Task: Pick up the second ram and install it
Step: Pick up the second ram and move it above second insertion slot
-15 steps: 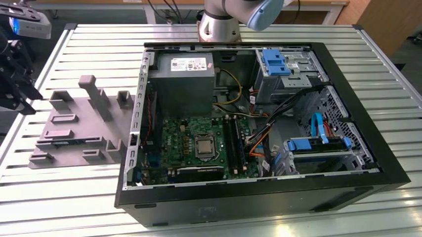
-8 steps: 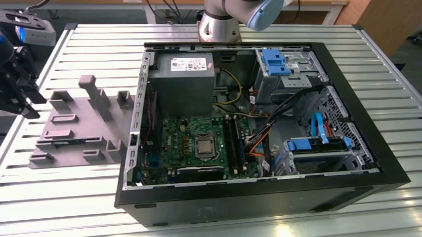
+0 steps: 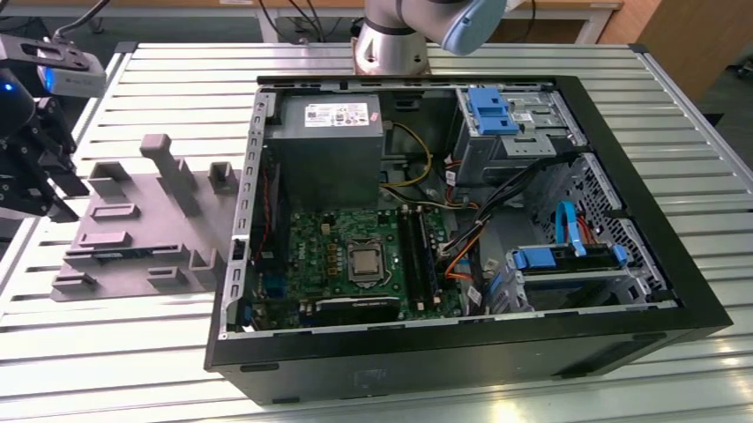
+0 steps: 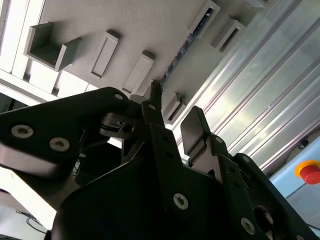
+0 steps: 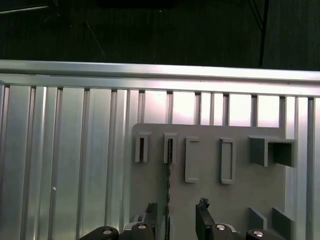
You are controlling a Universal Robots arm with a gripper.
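The pincer [image 5: 176, 216] hangs over the grey plate [image 5: 235, 200]. Its two fingers [image 5: 202, 210] are apart and sit either side of the ram [image 5: 168, 190], which lies nearer one finger than the other. As far as I can judge, they are not yet closed on it.

The ram stands on edge, one end in a narrow holder [image 5: 170, 148] on the plate. I judge it is kept upright so that its long upper edge is free for the fingers to straddle and pinch across its thin faces. In the second wrist view the same strip [image 4: 182, 47] runs away from the fingertips along the plate.

One ram shows on the plate. In the first wrist view four slotted holders stand in a row; one carries the ram and the other three look empty.

In the exterior view the plate [image 3: 130, 189] lies on the slatted table [image 3: 141, 352] at the exterior view's left, just beside one open case [image 3: 471, 352].
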